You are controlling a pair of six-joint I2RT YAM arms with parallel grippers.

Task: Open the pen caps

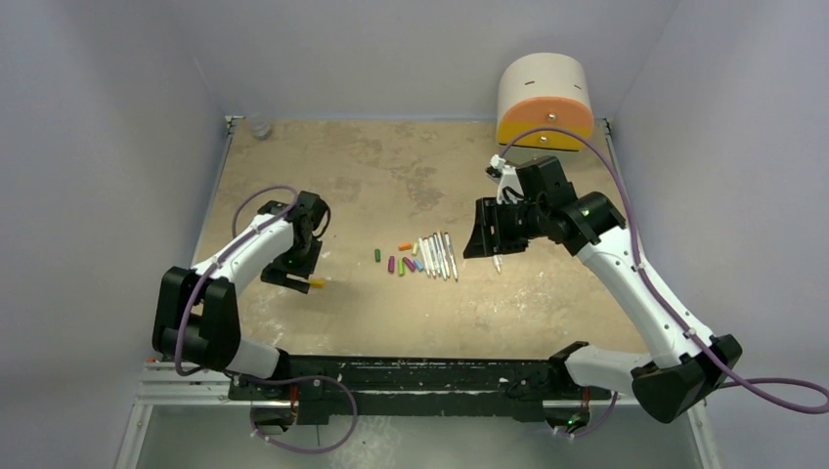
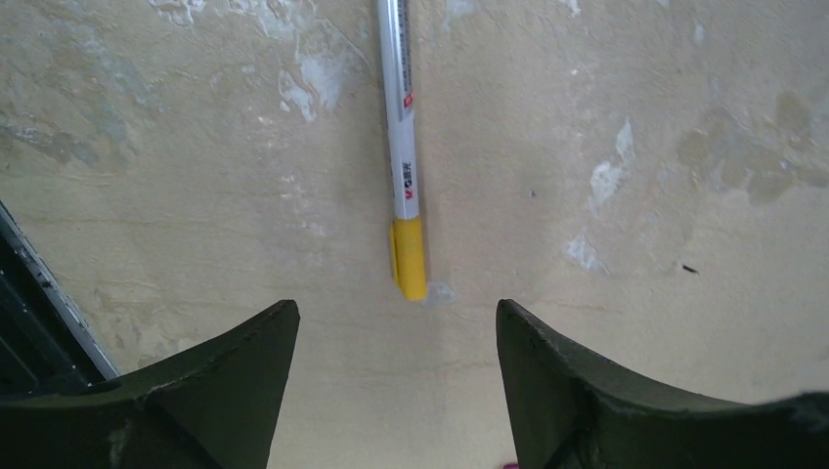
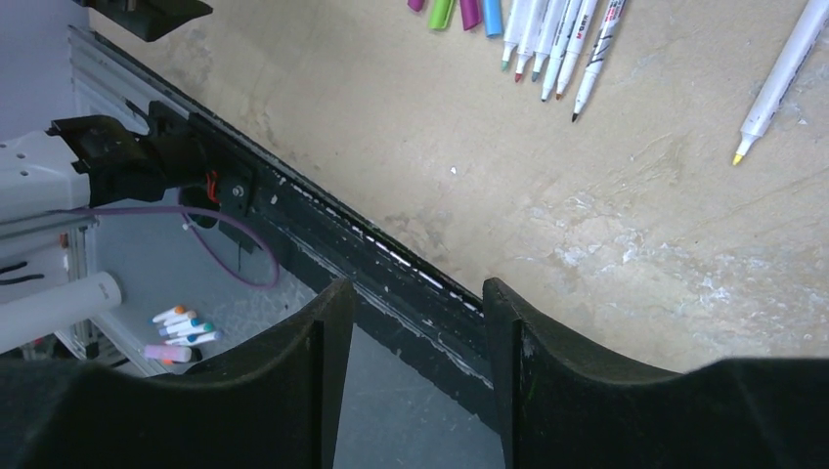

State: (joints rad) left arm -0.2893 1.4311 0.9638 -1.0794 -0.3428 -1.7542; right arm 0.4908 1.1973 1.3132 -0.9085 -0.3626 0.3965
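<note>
Our left tool (image 2: 396,311) gapes empty over the capped yellow pen (image 2: 403,147); next we grip it, right tool (image 3: 415,288) half-open, empty.

Table: I see a worn, blotchy tan table (image 1: 391,176).
Centre: row of uncapped white-barrelled marker pens (image 1: 437,256); loose coloured plastic caps (image 1: 401,262) just left of it.
Right of the row: single white yellow-tipped pen (image 3: 782,78).
Left: white pen with yellow cap on (image 2: 403,147).
Far right corner: round cream-and-orange drawer unit (image 1: 544,98).
</note>
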